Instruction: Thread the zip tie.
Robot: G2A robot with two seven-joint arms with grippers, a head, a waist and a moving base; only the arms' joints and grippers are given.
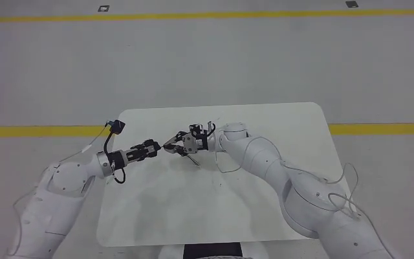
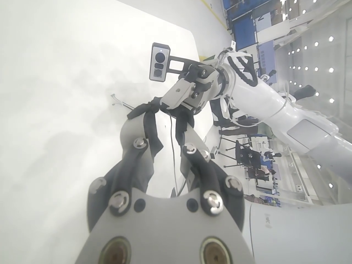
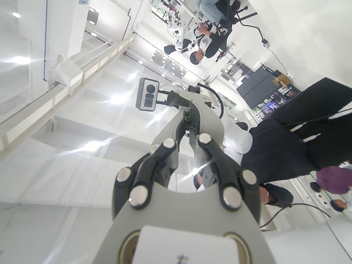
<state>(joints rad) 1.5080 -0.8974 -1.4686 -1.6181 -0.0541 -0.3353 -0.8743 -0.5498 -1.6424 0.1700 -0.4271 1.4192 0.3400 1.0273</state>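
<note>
— Where are the pincers?
— Above the table's [image 1: 272, 194] far-left part: left pincer [image 1: 157, 147] on the left, right pincer [image 1: 169, 146] just right of it.
— And the zip tie [image 1: 194, 160]?
— In the right pincer, sticking out on its near side.

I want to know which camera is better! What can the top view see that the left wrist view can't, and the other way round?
Top view: the whole white table and both arms from forearm to gripper. Left wrist view: a thin black strand up close, plus chairs in the room behind. Both: the left gripper and right gripper nearly tip to tip above the table.
</note>
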